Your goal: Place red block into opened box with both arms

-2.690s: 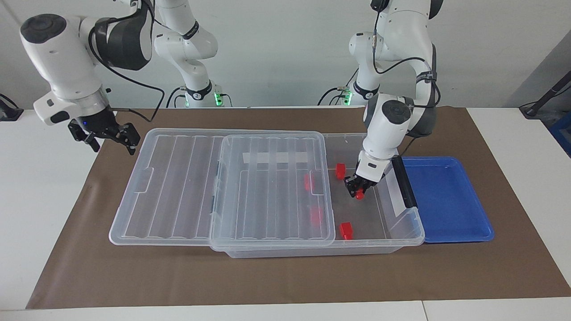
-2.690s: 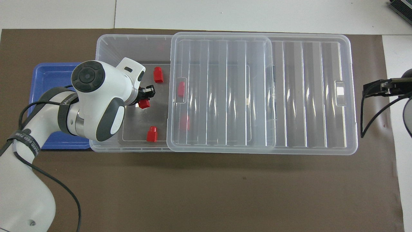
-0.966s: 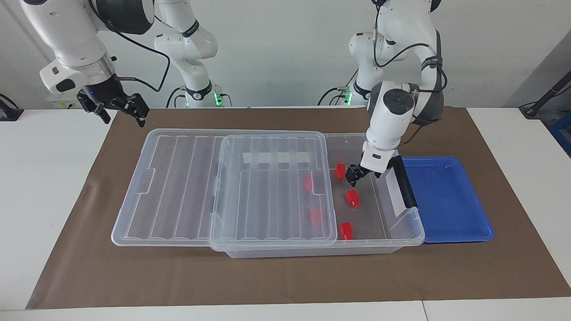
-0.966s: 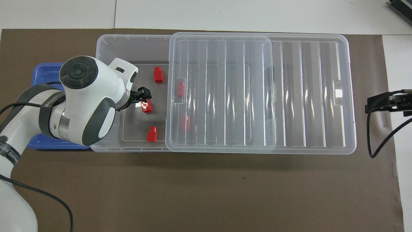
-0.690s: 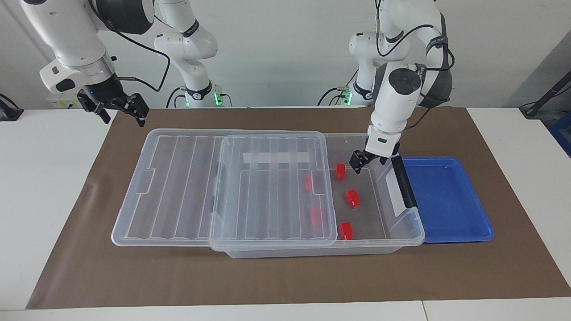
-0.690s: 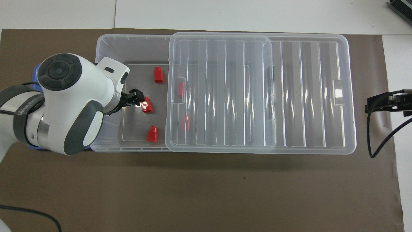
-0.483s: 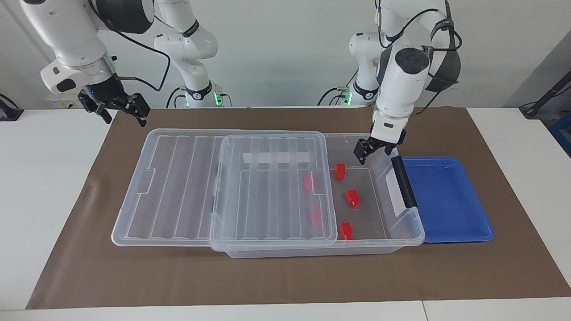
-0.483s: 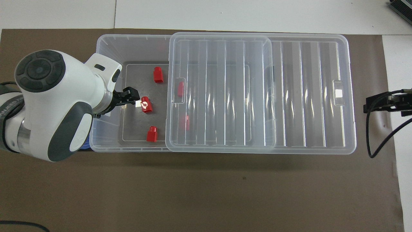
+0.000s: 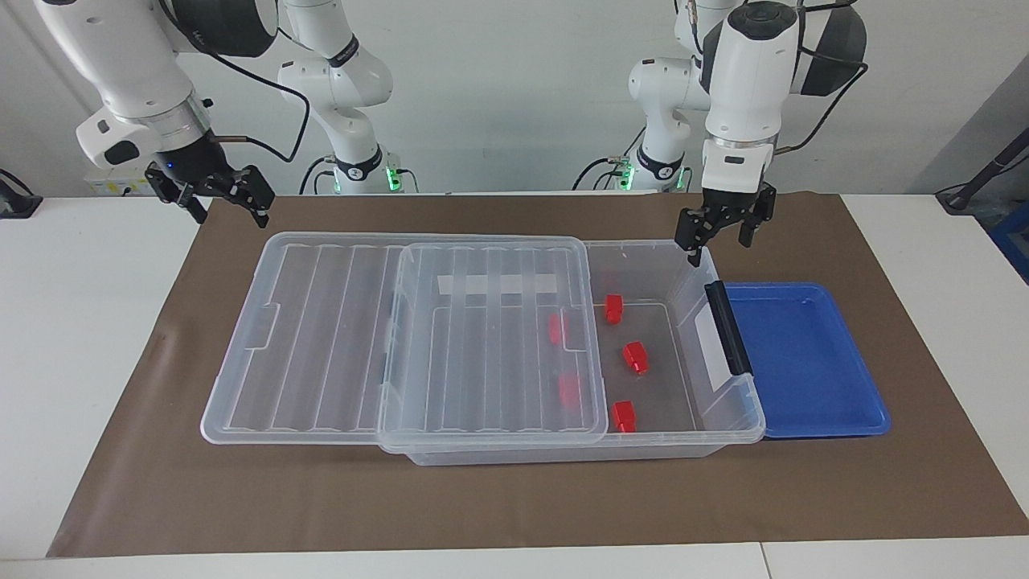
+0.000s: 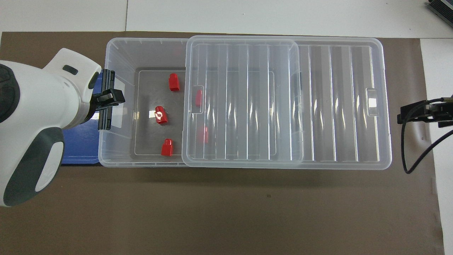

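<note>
The clear box [image 9: 563, 455] lies on the brown mat, its ribbed lid [image 9: 321, 338] slid toward the right arm's end. A red block [image 9: 635, 357] [image 10: 161, 115] lies loose on the uncovered floor between two others [image 9: 614, 308] [image 9: 623, 416]. Two more show through the lid. My left gripper [image 9: 719, 237] [image 10: 110, 98] hangs open and empty in the air over the box's black latch [image 9: 727, 330]. My right gripper [image 9: 215, 201] [image 10: 412, 115] waits open and empty over the mat's edge, past the lid's end.
A blue tray [image 9: 804, 354] with nothing in it lies against the box's latch end, toward the left arm's end. Bare mat [image 9: 514, 498] stretches from the box to the table edge nearest the robots.
The left gripper has let go of the red block, risen out of the box and drawn back over the latch end. The right arm rose earlier and has since moved only slightly.
</note>
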